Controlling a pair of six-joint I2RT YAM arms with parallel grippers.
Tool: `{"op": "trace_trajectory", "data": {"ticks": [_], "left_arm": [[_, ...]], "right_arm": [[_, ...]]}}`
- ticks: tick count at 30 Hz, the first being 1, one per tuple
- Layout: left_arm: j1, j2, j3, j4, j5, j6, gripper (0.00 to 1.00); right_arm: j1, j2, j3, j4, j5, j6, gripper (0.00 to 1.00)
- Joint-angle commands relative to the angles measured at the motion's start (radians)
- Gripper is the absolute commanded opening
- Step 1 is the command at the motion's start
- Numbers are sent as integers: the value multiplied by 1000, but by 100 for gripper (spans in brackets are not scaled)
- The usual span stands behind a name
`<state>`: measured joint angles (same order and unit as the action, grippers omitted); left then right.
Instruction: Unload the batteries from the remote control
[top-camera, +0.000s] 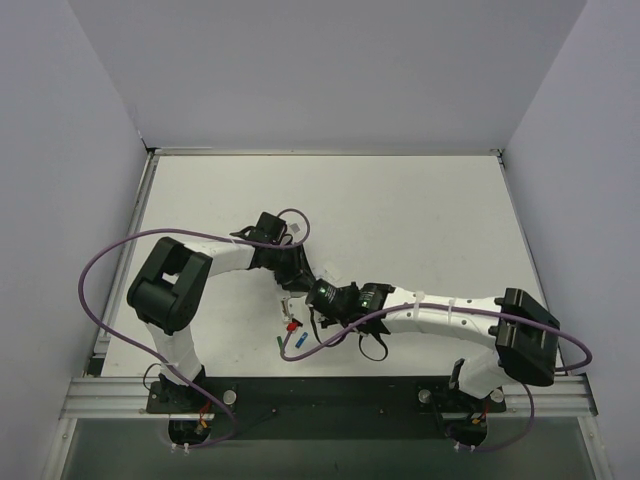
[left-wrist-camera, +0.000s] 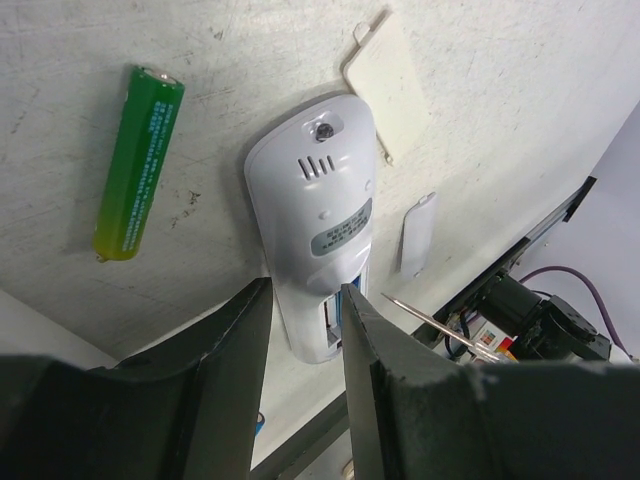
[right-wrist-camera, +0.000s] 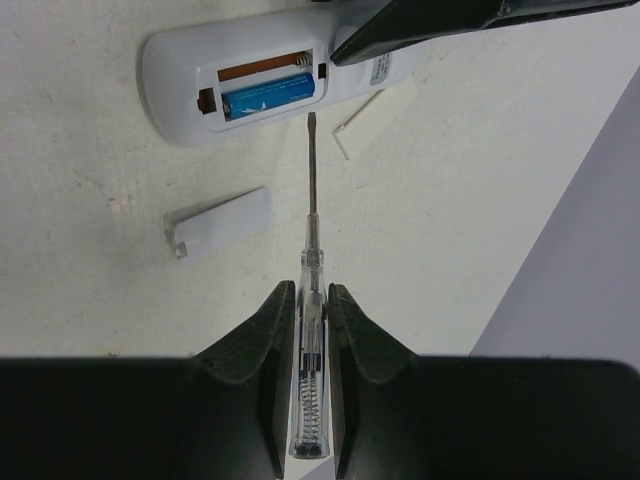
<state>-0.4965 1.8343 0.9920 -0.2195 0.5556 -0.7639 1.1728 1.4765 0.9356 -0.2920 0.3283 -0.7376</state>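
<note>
The white remote (right-wrist-camera: 240, 75) lies back up with its battery bay open. One blue battery (right-wrist-camera: 268, 98) sits in the lower slot; the upper slot is empty. My left gripper (left-wrist-camera: 305, 290) is part open at the remote (left-wrist-camera: 318, 220), its fingers on either side of the remote's end. My right gripper (right-wrist-camera: 312, 290) is shut on a clear-handled screwdriver (right-wrist-camera: 312, 270), whose tip is just short of the blue battery's end. A green battery (left-wrist-camera: 138, 162) lies loose on the table. In the top view a green battery (top-camera: 279, 341) and a blue battery (top-camera: 297, 346) lie near the front.
Two white battery covers lie beside the remote: one (right-wrist-camera: 218, 222) in front of it, one (right-wrist-camera: 375, 120) by its far end. The two grippers (top-camera: 292, 283) (top-camera: 318, 300) are close together at the table's near middle. The black base rail (top-camera: 330, 395) runs along the front edge.
</note>
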Motion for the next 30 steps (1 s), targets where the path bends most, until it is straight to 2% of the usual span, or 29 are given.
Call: {"op": "trace_trajectory", "data": {"ticks": [1,18,30], "left_arm": [[3,-6,-9,23,12,-12,43],[3,-10,-46,49,21,-31,43],[3,2,-84,106,49,-58,40]], "right_arm": [[28,30,49,-58,60,-20,0],[129,169,115,-142,166,-55,0],[168,277,229,-165,126,-111,0]]}}
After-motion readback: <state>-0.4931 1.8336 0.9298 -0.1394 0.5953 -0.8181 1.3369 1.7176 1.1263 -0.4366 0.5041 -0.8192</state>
